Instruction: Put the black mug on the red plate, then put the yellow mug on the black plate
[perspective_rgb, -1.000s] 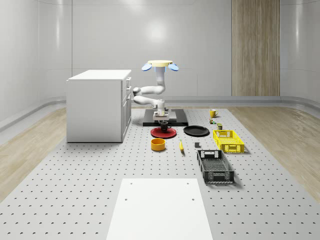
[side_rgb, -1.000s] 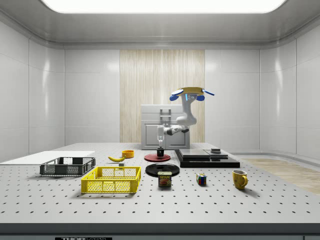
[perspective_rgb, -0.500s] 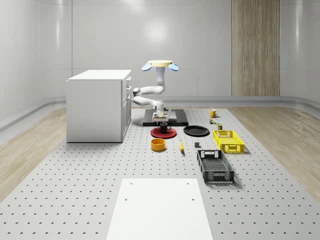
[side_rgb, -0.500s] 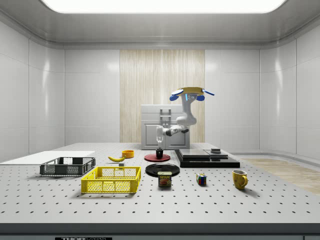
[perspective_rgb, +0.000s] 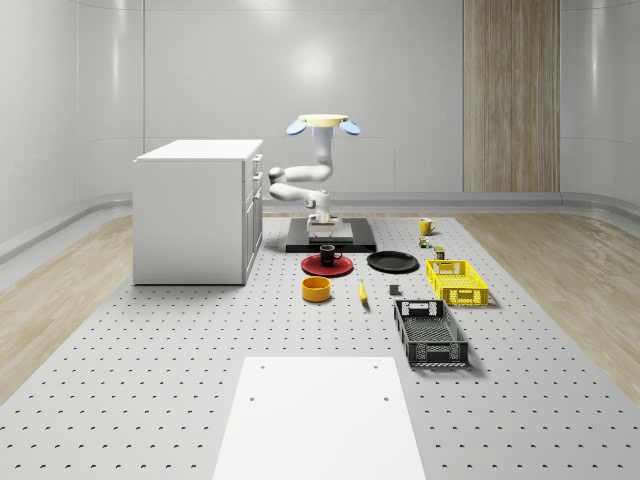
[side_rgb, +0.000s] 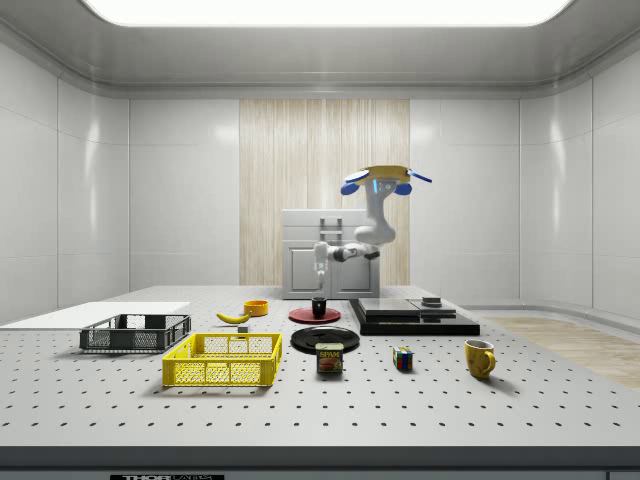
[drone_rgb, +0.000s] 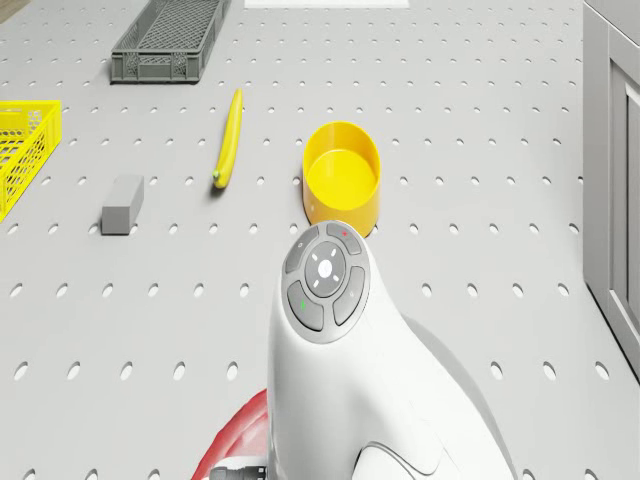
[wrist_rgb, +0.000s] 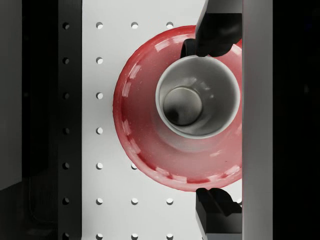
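While the round black ceramic mug (wrist_rgb: 197, 97) is sitting upright on the glossy red round plate (wrist_rgb: 145, 145), the end effector (wrist_rgb: 215, 117) is hanging open straight above it, fingers (wrist_rgb: 216, 30) clear of the rim, gripping nothing. Drone (perspective_rgb: 322, 124) is hovering over the flat black platform (perspective_rgb: 352, 240) behind the plate. Small yellow mug (side_rgb: 479, 357) is standing on the perforated grey table (perspective_rgb: 150, 360), well apart from the flat black plate (perspective_rgb: 392, 262).

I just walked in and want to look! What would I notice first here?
First, the flying robot hovering near the white cabinet, its arm bent down. Its open claw hangs right above a black mug standing on the red plate. A yellow mug waits alone at the side view's right.
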